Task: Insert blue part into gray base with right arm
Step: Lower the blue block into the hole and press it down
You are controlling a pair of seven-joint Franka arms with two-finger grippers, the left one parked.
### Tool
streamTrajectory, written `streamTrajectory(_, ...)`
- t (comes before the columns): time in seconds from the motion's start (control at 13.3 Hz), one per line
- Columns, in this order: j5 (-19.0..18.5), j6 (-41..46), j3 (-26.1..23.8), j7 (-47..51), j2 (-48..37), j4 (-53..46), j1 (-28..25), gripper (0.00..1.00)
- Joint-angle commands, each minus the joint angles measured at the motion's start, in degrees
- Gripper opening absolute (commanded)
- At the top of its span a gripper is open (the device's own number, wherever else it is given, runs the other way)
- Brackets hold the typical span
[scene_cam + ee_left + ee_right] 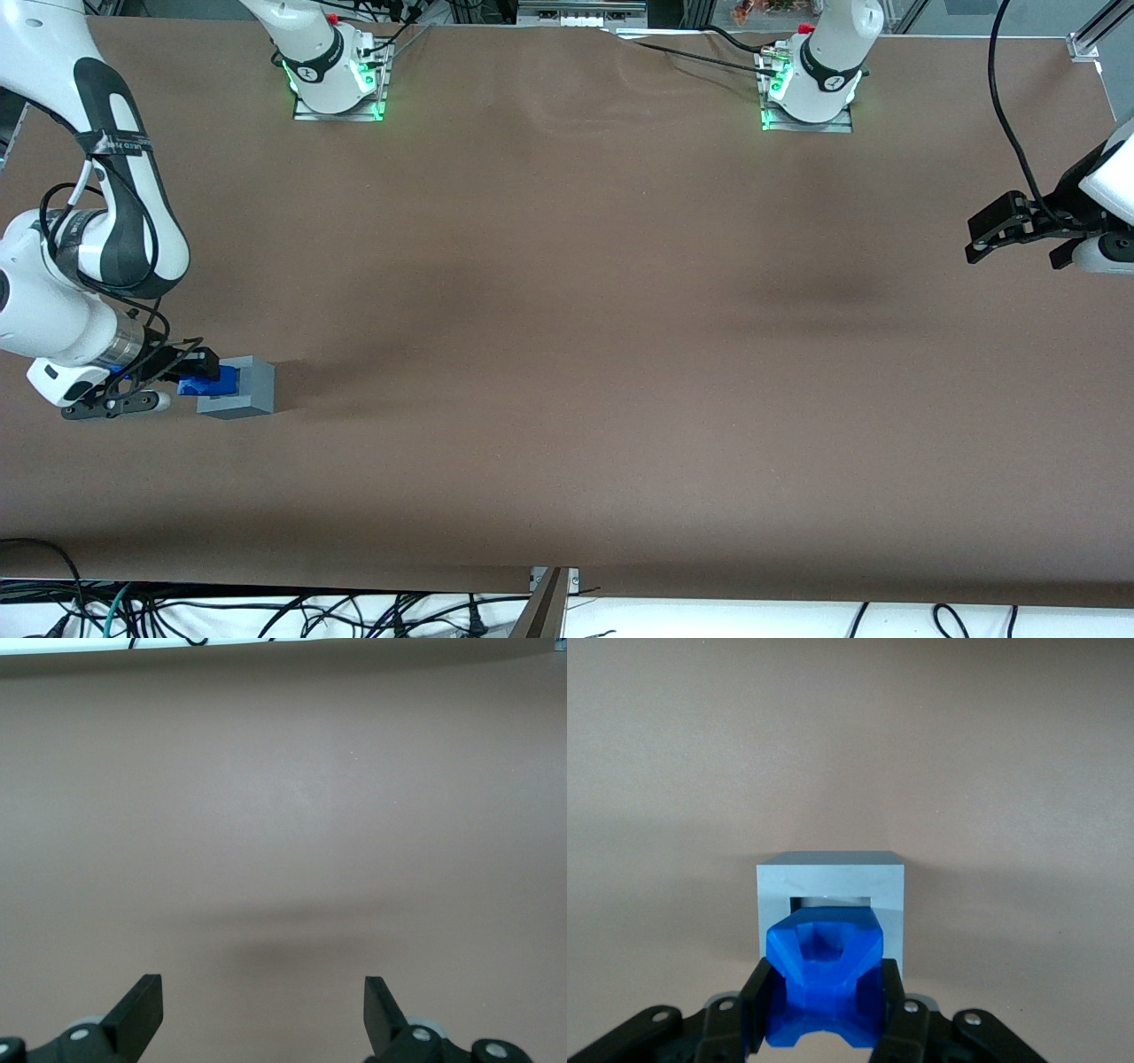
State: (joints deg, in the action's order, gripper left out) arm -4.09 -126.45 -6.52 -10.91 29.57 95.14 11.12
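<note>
Brown table fills view; black cables, perhaps floor, below.

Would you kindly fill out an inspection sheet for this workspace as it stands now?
Surface: brown table, bare apart from the job's things.
Job's things: blue part at the socket of the gray base, toward the working arm's end.
Clutter: nothing seen.
Grippers: gripper shut on the blue part, beside the gray base.
Cables: black cables below the table's near edge.
Surroundings: two arm bases with green lights.
</note>
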Motion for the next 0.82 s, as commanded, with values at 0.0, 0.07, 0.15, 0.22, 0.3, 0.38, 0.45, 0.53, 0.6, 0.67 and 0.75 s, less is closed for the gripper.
streamTrajectory(0.0,-2.5,0.0,-0.4,1.8,0.9,-0.1,0.2,0.3)
streamTrajectory(0.07,-2.9,-0.3,-0.4,1.8,0.9,-0.1,0.0,0.3)
streamTrajectory(0.15,-2.9,-0.6,-0.5,1.8,0.9,-0.1,0.0,0.3)
streamTrajectory(0.22,-2.9,-0.6,-0.5,1.8,1.0,-0.1,0.0,0.3)
streamTrajectory(0.3,-3.0,-0.6,-0.5,1.8,1.2,-0.1,0.0,0.3)
streamTrajectory(0.38,-3.0,-0.6,-0.5,1.8,1.2,-0.1,0.0,0.3)
streamTrajectory(0.45,-2.9,-0.6,-0.6,1.9,1.2,-0.2,0.0,0.3)
streamTrajectory(0.53,-2.9,-0.6,-0.6,1.9,1.2,-0.2,0.0,0.3)
streamTrajectory(0.6,-3.0,-0.6,-0.6,2.2,1.2,-0.2,0.0,0.3)
streamTrajectory(0.67,-3.0,-0.6,-0.7,3.1,1.1,-0.2,0.0,0.3)
streamTrajectory(0.75,-3.5,-0.6,-0.8,3.3,1.1,-0.2,0.0,0.3)
